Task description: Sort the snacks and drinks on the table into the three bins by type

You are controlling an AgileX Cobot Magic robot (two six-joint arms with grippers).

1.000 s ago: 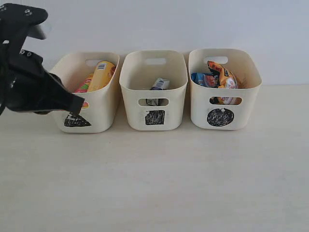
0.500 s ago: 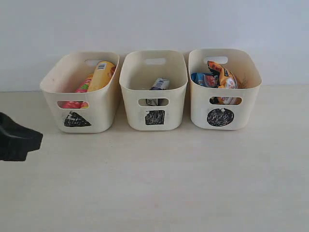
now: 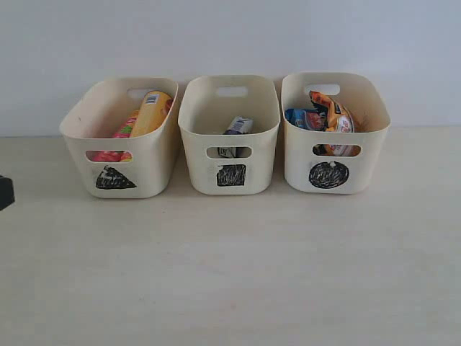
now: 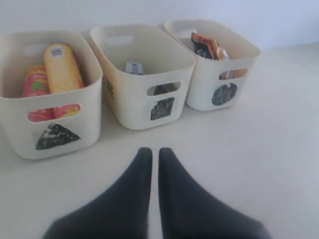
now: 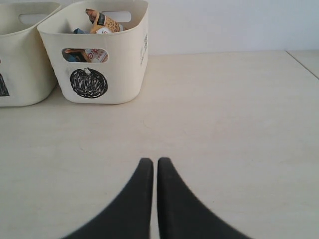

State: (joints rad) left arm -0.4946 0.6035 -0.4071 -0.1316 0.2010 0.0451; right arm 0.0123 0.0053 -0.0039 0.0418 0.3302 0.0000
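Three cream bins stand in a row at the back of the table (image 3: 230,274). The triangle bin (image 3: 140,176) (image 4: 89,127) holds the orange chip tube (image 3: 153,112) (image 4: 62,69) and the pink chip tube (image 3: 124,130) (image 4: 35,84). Inside the square bin (image 3: 259,169) (image 4: 129,107) a white and blue carton (image 3: 238,126) (image 4: 133,67) shows; the purple carton is hidden. The circle bin (image 3: 367,166) (image 5: 124,74) holds the orange-black bag (image 3: 333,112) (image 5: 102,22) and the blue-white packet (image 3: 302,117). My left gripper (image 4: 150,150) is shut and empty, in front of the bins; only a dark edge of it (image 3: 3,193) shows at the exterior view's left border. My right gripper (image 5: 151,161) is shut and empty over bare table.
A plain pale wall (image 3: 230,36) runs behind the bins. In the right wrist view a table seam or edge (image 5: 301,62) shows far to the side of the circle bin.
The left arm has pulled back from the triangle bin, down and out to the left, until almost nothing of it shows in the exterior view. The bins and their contents have not moved.
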